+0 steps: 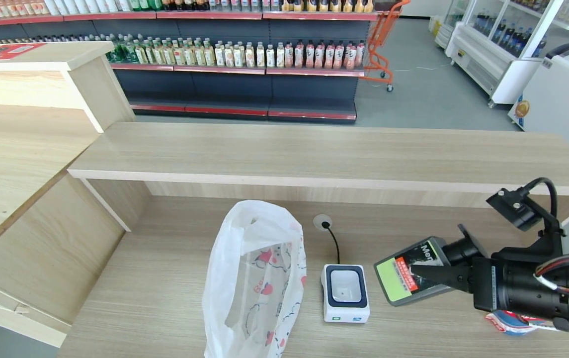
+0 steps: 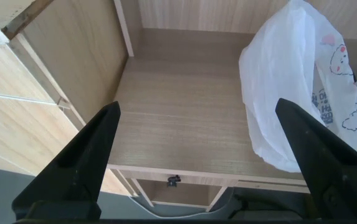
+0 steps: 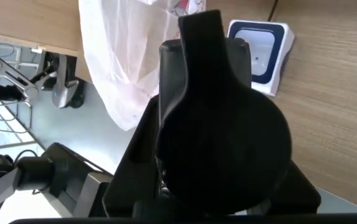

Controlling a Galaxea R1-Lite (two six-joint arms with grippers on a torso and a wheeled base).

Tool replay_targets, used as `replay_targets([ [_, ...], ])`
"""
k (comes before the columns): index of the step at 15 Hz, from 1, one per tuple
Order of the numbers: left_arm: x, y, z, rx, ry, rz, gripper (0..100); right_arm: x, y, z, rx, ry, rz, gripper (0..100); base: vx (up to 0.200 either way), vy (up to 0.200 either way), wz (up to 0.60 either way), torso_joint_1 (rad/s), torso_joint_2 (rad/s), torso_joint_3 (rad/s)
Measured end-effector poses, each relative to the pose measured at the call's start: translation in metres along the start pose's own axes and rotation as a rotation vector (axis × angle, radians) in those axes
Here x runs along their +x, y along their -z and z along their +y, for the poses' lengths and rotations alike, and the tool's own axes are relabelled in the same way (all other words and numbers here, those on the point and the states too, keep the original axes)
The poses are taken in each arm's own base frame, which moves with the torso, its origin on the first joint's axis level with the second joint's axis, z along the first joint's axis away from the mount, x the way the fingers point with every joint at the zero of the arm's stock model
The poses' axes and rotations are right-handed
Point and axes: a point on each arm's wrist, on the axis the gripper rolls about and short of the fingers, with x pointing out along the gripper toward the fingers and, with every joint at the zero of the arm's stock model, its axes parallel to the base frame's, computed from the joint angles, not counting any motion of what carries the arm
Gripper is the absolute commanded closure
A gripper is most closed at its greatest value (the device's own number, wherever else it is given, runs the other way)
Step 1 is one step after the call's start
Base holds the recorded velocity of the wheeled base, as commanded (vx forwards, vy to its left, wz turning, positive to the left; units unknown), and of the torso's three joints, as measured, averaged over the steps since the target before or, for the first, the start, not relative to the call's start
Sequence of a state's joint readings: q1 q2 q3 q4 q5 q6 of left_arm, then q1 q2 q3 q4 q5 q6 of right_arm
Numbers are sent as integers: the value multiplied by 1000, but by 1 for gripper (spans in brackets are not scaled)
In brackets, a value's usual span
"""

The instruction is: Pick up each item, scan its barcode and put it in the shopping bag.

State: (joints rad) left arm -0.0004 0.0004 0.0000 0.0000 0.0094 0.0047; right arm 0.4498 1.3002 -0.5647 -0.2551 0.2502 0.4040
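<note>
My right gripper (image 1: 426,266) is shut on a dark box (image 1: 406,271) with a green and red label, holding it above the counter just right of the barcode scanner (image 1: 345,293). The right wrist view has the box (image 3: 222,143) close up, with the scanner (image 3: 259,53) and the bag (image 3: 125,62) beyond it. The white plastic shopping bag (image 1: 254,278) stands open left of the scanner. My left gripper (image 2: 197,162) hangs open and empty over the counter's near edge, left of the bag (image 2: 296,93).
A red, white and blue packet (image 1: 513,320) lies on the counter under my right arm. A raised wooden ledge (image 1: 324,154) runs behind the work surface, and a side panel (image 1: 50,253) closes the left. The scanner's cable (image 1: 334,243) runs to a hole.
</note>
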Motion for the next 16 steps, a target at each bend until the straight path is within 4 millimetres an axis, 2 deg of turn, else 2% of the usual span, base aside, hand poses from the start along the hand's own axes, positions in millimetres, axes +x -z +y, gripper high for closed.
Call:
replay_targets([
  [3, 0, 0, 0, 0, 0, 0, 0, 14, 4, -6, 13, 25, 52, 100, 0, 0, 0, 0, 0, 0],
  [7, 0, 0, 0, 0, 0, 0, 0, 48, 1, -12, 5, 42, 113, 100, 0, 0, 0, 0, 0, 0],
  [11, 0, 0, 0, 0, 0, 0, 0, 98, -16, -10, -41, -81, 29, 100, 0, 0, 0, 0, 0, 0],
  [13, 0, 0, 0, 0, 0, 0, 0, 122, -18, -10, -58, -169, 47, 100, 0, 0, 0, 0, 0, 0],
  [16, 0, 0, 0, 0, 0, 0, 0, 159, -14, -5, -158, -211, 87, 100, 0, 0, 0, 0, 0, 0],
])
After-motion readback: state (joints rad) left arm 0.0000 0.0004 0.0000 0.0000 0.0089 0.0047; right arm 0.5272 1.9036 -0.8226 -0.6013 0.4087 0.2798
